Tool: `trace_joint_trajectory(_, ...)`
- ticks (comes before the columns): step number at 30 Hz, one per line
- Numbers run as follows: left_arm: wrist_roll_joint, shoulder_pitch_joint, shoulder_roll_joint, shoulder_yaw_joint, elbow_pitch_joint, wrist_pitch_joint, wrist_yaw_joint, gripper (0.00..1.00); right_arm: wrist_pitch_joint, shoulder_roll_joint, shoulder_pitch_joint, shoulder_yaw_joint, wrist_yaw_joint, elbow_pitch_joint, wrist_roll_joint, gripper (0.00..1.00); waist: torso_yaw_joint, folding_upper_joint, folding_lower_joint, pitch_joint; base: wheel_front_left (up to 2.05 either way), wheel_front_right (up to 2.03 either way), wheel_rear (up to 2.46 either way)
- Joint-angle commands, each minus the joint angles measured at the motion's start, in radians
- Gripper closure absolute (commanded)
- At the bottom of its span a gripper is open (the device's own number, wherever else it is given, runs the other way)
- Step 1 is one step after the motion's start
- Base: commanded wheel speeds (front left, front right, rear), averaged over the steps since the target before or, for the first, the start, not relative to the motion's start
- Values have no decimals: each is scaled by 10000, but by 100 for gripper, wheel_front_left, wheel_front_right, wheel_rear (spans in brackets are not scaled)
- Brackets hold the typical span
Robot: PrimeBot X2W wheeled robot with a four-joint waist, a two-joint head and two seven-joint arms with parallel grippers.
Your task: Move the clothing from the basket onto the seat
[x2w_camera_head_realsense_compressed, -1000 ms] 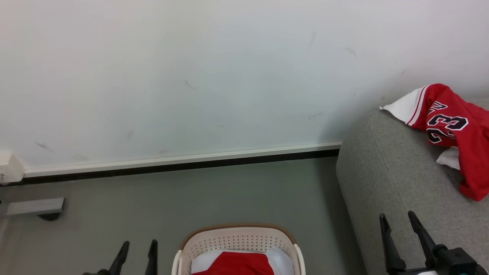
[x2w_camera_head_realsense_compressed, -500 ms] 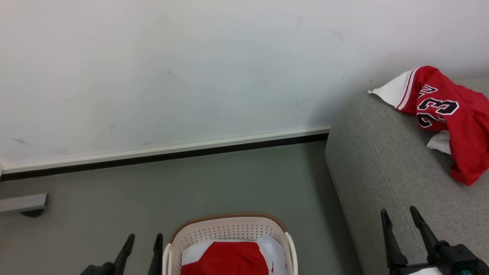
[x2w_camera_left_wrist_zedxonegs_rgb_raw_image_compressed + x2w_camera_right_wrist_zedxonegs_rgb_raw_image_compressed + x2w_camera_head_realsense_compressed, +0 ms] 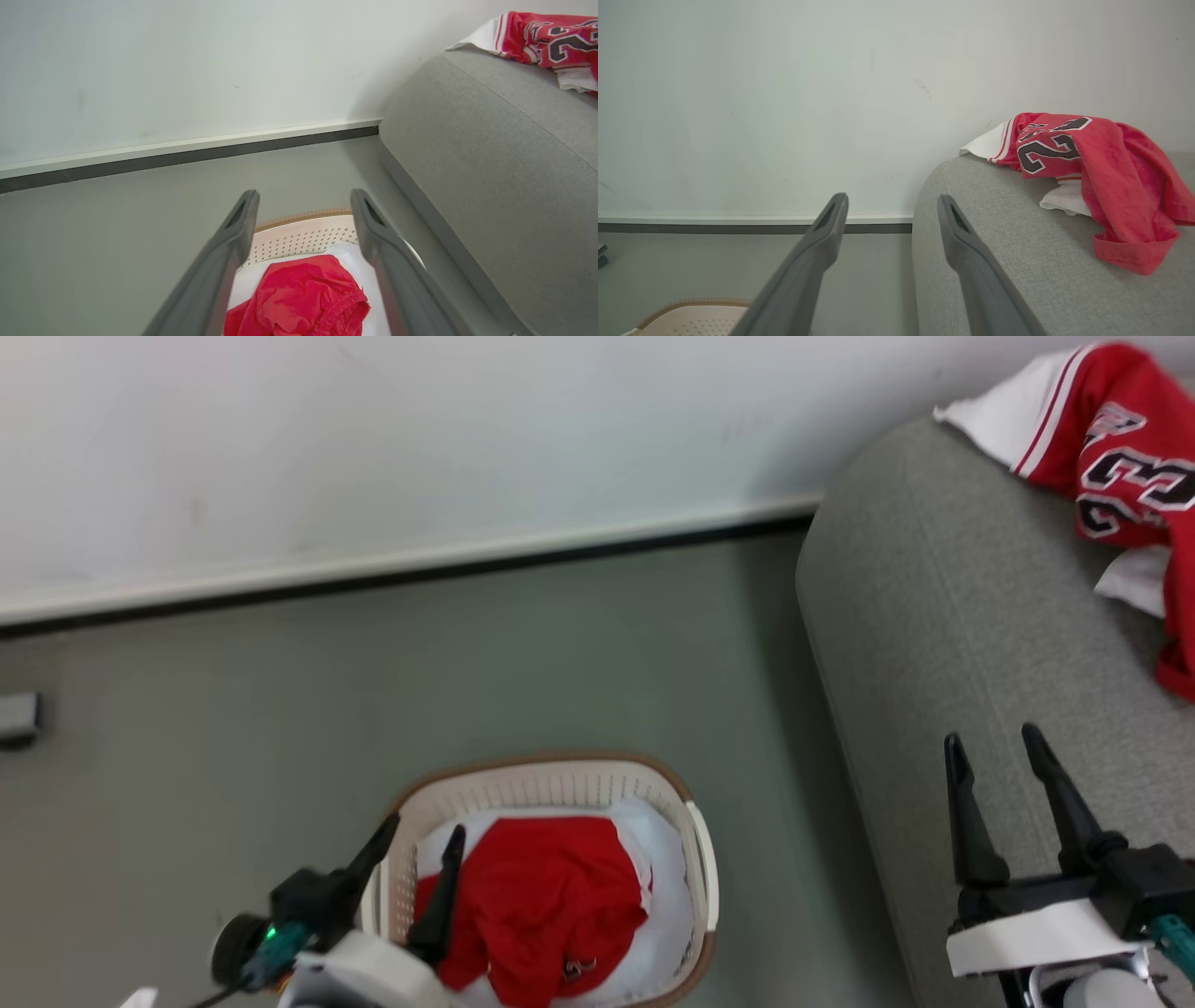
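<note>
The basket (image 3: 532, 767) stands on the floor, and in it a red piece of clothing (image 3: 541, 896) lies bunched on a white sheet (image 3: 667, 896). My left gripper (image 3: 425, 828) is open at the basket's left rim, one finger outside the wall and one over the inside. In the left wrist view the open left gripper (image 3: 304, 193) points over the red clothing (image 3: 303, 298). A second red garment (image 3: 1130, 457) marked "23" lies on the seat (image 3: 934, 616). My right gripper (image 3: 991, 739) is open and empty over the seat's front part, well short of that garment (image 3: 1101, 158).
The white wall and its dark skirting board (image 3: 420, 569) run behind the basket. Grey floor (image 3: 233, 709) lies to the left of and behind the basket. A small grey object (image 3: 17, 717) sits at the far left edge. The seat's rounded end (image 3: 840, 644) stands close to the right of the basket.
The head camera has tilted down, so more of the basket shows. My left gripper has moved right, up to the basket's left rim. Both grippers stay open.
</note>
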Motion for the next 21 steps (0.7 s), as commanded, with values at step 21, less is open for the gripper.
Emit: trace_joint_trajectory(21, -171, -5987, -656, -3112, 7521, 1322, 571, 0, -1, -24, -1223, -373, -29, -2023, -677, 0, 226, 0, -2, 4676, 0, 0, 0)
